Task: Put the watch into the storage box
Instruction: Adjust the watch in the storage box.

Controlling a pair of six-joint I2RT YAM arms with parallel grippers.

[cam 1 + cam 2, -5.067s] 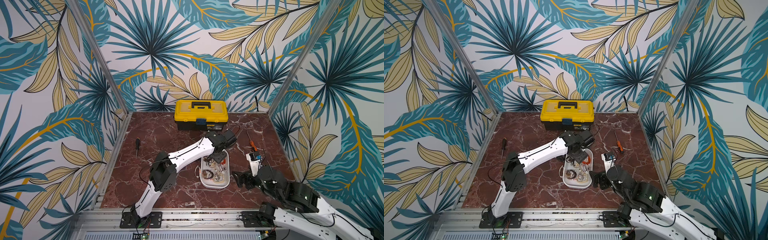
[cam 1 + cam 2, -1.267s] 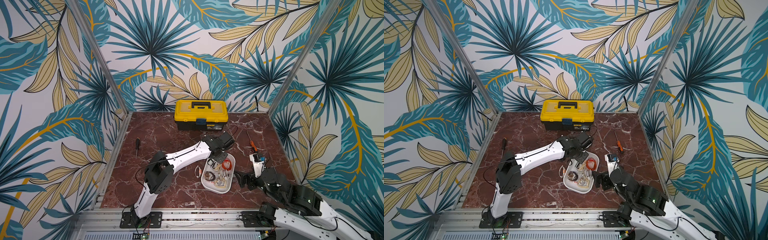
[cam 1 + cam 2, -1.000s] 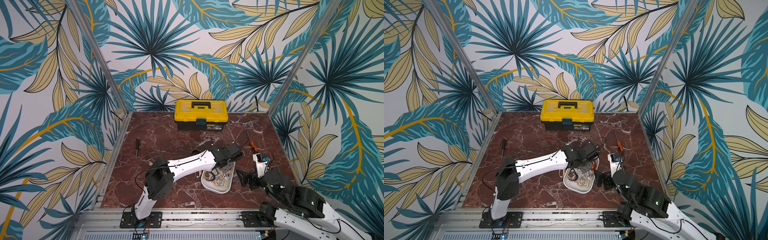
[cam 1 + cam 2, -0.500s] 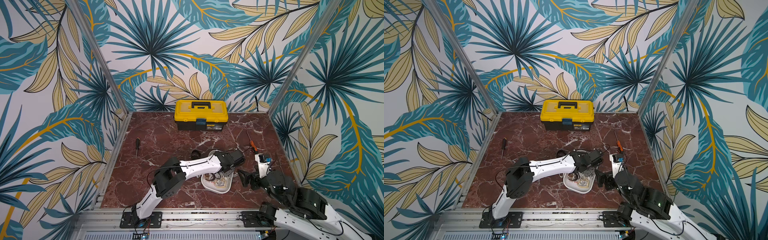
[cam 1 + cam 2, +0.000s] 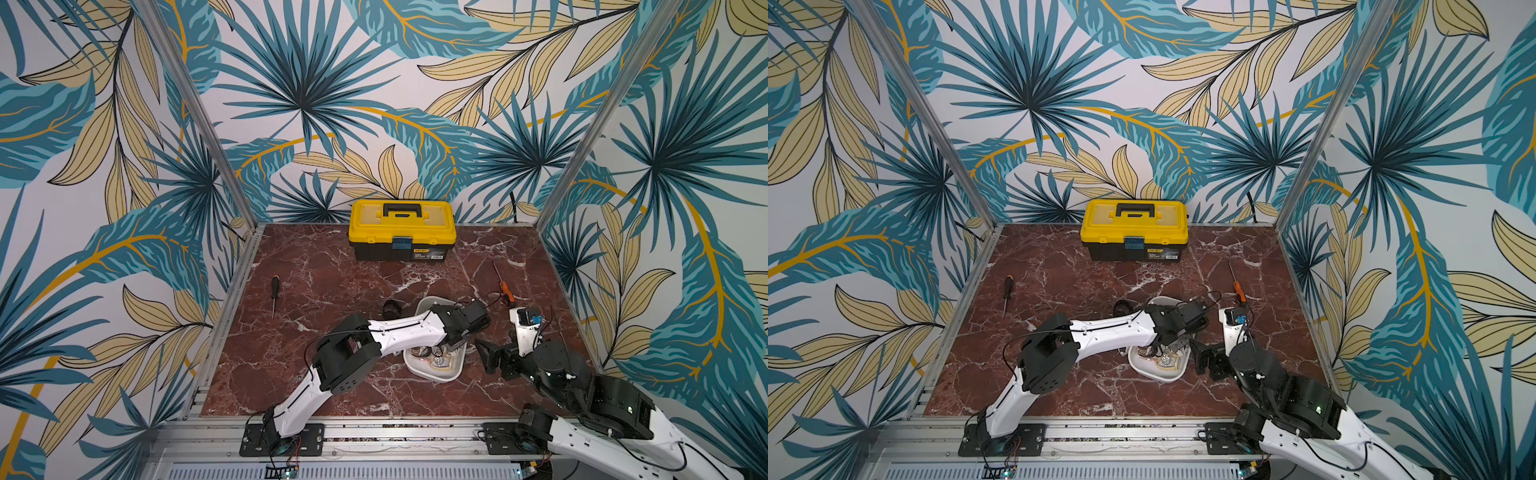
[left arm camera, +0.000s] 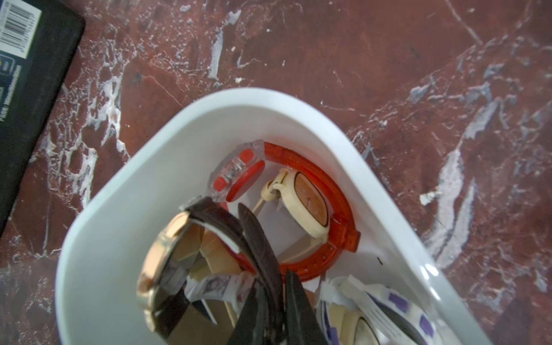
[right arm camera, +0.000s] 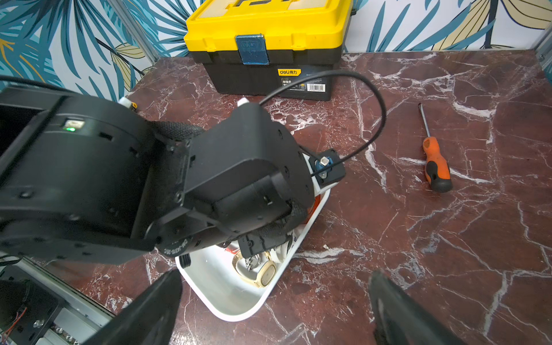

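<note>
The storage box (image 5: 432, 373) (image 5: 1158, 375) is a white tray at the front middle of the marble table. It holds several watches: a red see-through one (image 6: 316, 185), a cream one (image 6: 307, 203) (image 7: 263, 274), and a white and purple one (image 6: 388, 304). My left gripper (image 5: 455, 347) (image 5: 1173, 345) (image 6: 274, 283) reaches down into the box. Its jaws stand close on either side of the dark strap of a gold-cased watch (image 6: 161, 260), which hangs inside the box walls (image 6: 119, 239). My right gripper (image 5: 488, 357) (image 7: 274, 274) stands wide open just right of the box, holding nothing.
A yellow-lidded black toolbox (image 5: 401, 230) stands at the back. A black screwdriver (image 5: 274, 291) lies at the left and an orange one (image 5: 505, 289) (image 7: 434, 167) at the right. A small dark object (image 5: 390, 307) sits just left of the box, near its back end.
My left arm has swung forward and lower, and its gripper has carried the gold watch down into the box. The right arm has barely moved.
</note>
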